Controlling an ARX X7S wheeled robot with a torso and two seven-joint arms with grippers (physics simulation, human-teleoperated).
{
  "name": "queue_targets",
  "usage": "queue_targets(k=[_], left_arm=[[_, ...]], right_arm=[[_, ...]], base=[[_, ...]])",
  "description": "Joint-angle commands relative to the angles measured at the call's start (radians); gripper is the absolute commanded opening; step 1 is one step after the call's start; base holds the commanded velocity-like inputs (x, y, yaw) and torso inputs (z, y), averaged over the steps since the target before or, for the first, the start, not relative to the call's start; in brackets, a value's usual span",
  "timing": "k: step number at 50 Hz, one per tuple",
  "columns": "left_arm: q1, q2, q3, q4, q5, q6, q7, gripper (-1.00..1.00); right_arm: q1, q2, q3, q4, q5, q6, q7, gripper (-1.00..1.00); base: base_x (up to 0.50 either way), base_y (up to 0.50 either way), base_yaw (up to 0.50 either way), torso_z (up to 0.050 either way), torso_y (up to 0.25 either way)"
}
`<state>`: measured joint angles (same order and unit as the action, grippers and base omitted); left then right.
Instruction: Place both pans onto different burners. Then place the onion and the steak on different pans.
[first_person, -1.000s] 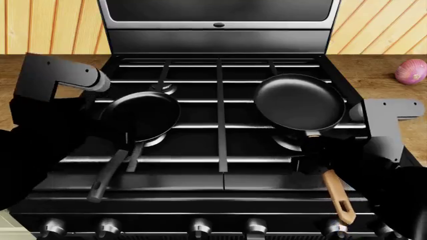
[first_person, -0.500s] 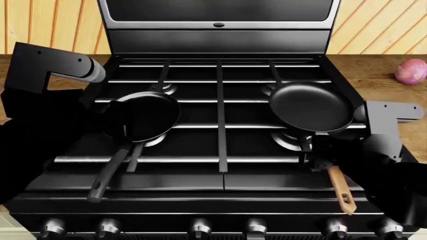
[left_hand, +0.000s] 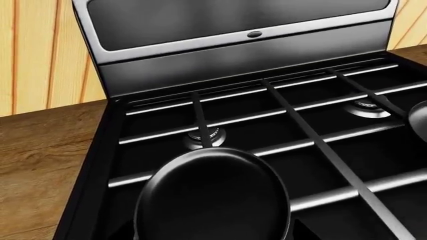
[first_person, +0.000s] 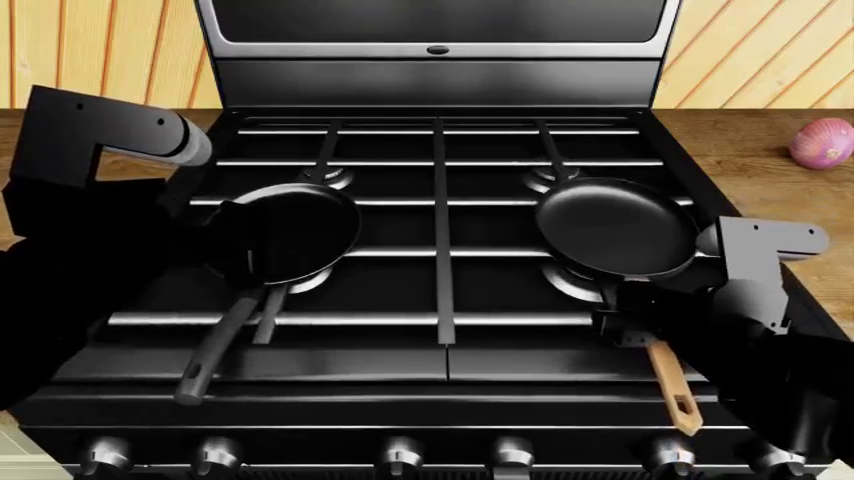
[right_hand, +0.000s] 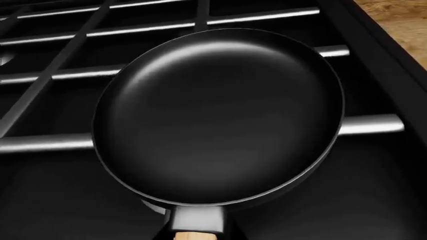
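The grey-handled pan (first_person: 287, 232) (left_hand: 213, 197) sits on the grate over the front left burner, its handle (first_person: 220, 340) lying free. My left gripper (first_person: 236, 245) hovers at that pan's left rim, open, with nothing between its fingers. My right gripper (first_person: 630, 322) (right_hand: 197, 232) is shut on the wooden handle (first_person: 671, 385) of the other pan (first_person: 617, 228) (right_hand: 220, 115), which is over the front right burner (first_person: 571, 282). I cannot tell whether this pan rests on the grate. The onion (first_person: 821, 142) lies on the wooden counter at the far right. The steak is out of view.
The rear left burner (first_person: 327, 178) (left_hand: 203, 137) and rear right burner (first_person: 550, 180) (left_hand: 365, 107) are uncovered. The stove's raised back panel (first_person: 438, 80) stands behind them. Control knobs (first_person: 400, 455) line the front edge. Wooden counter (first_person: 747, 135) flanks the stove.
My right gripper has carried the wooden-handled pan right and toward the front, over the front right burner. My left arm rose a little at first. The grey-handled pan has not moved.
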<state>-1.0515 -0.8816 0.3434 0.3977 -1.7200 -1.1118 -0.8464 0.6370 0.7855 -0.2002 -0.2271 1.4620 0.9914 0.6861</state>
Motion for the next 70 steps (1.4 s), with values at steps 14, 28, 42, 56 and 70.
queue_targets(k=[14, 28, 42, 56, 70], left_arm=[[-0.003, 0.0, 0.011, 0.0, 0.007, 0.004, 0.001, 1.0], [-0.008, 0.0, 0.015, 0.0, 0.009, 0.007, -0.001, 1.0], [-0.009, 0.018, 0.018, -0.008, 0.026, 0.024, 0.007, 1.0], [-0.004, 0.06, 0.013, -0.02, 0.075, 0.071, 0.024, 1.0], [0.014, 0.093, 0.008, -0.033, 0.175, 0.13, 0.066, 1.0]], right_arm=[[0.004, -0.003, 0.019, 0.007, -0.057, -0.028, -0.026, 1.0], [0.011, 0.004, 0.019, 0.005, -0.038, -0.018, -0.016, 1.0], [0.052, 0.064, 0.07, -0.105, 0.124, 0.038, 0.118, 1.0], [0.161, 0.106, 0.088, -0.178, 0.238, 0.066, 0.211, 1.0], [0.31, 0.083, 0.062, -0.139, 0.174, 0.073, 0.182, 1.0]], base=[[0.0, 0.0, 0.0, 0.001, 0.001], [0.0, 0.0, 0.0, 0.0, 0.0], [0.0, 0.0, 0.0, 0.0, 0.0], [0.0, 0.0, 0.0, 0.0, 0.0], [0.0, 0.0, 0.0, 0.0, 0.0]])
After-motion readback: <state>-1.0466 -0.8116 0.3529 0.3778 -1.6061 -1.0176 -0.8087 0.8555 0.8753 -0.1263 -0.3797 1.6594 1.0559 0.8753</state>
